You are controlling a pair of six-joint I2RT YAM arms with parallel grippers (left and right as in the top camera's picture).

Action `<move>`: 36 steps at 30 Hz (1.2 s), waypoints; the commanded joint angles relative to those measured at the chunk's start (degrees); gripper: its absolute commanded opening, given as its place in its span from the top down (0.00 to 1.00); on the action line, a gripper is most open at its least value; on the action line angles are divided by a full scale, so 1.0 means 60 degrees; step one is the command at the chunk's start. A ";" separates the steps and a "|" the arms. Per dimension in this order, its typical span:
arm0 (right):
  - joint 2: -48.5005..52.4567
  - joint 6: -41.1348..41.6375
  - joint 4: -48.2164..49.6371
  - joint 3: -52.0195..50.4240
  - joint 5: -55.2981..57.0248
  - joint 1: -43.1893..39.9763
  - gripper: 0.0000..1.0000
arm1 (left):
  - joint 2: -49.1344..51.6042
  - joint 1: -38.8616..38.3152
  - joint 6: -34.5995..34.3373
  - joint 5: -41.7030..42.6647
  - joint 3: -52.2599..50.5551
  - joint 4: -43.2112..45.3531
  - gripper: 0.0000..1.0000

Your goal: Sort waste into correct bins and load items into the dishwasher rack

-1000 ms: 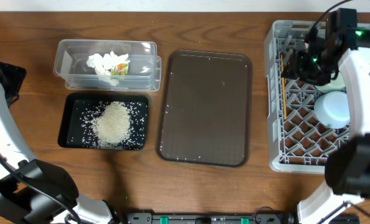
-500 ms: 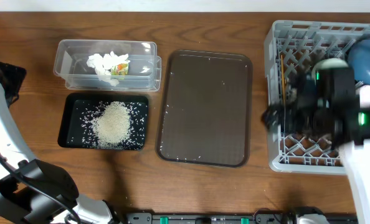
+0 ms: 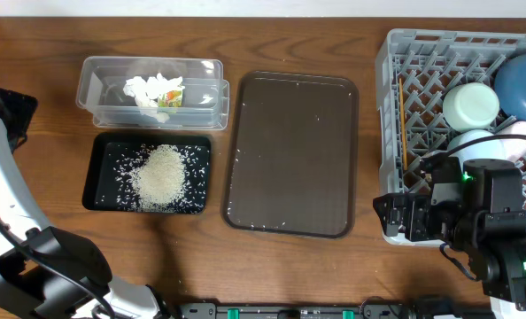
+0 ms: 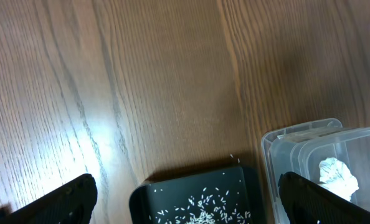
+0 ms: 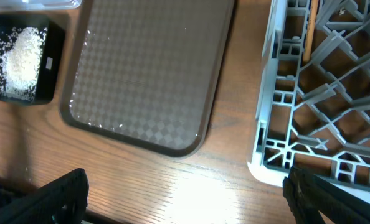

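The clear tub (image 3: 152, 91) holds crumpled white tissue with a yellow-green scrap (image 3: 157, 90). The black tray (image 3: 104, 173) holds the rice heap (image 3: 163, 175). The grey rack (image 3: 394, 133) holds the dark blue plate (image 3: 522, 80), the mint green bowl (image 3: 471, 105), the light blue bowl (image 3: 469, 142), a pale cup (image 3: 522, 133) and the wooden stick (image 3: 403, 124). My right gripper (image 5: 185, 177) is open and empty over the table by the rack's near left corner (image 5: 266, 168). My left gripper (image 4: 188, 182) is open and empty, above the black tray's edge (image 4: 191, 186).
The brown serving tray (image 3: 291, 152) lies between the bins and the rack, with a few rice grains on it. My right arm (image 3: 475, 230) covers the rack's front edge. My left arm (image 3: 2, 177) runs along the table's left side.
My right arm has drawn out of the rack toward the table's front edge, uncovering the bowls, cup and plate. The left arm has not moved.
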 commanded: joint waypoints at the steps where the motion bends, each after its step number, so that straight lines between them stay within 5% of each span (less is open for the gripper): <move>1: -0.0011 0.0138 -0.0259 -0.0051 -0.0040 0.0062 0.01 | 0.0047 0.0036 0.0025 -0.0055 0.0022 -0.0025 0.05; 10: -0.0117 0.0022 0.0295 -0.0273 0.0645 0.0149 0.01 | 0.0047 0.0036 0.0025 -0.0055 0.0022 -0.0025 0.05; 26: -0.5606 -0.0226 0.7377 -0.7049 0.0444 0.0131 0.01 | 0.0047 0.0036 0.0025 -0.0055 0.0022 -0.0025 0.05; 36: -0.7497 -0.0240 1.0870 -0.9872 0.0703 -0.0168 0.01 | 0.0047 0.0036 0.0025 -0.0055 0.0022 -0.0025 0.05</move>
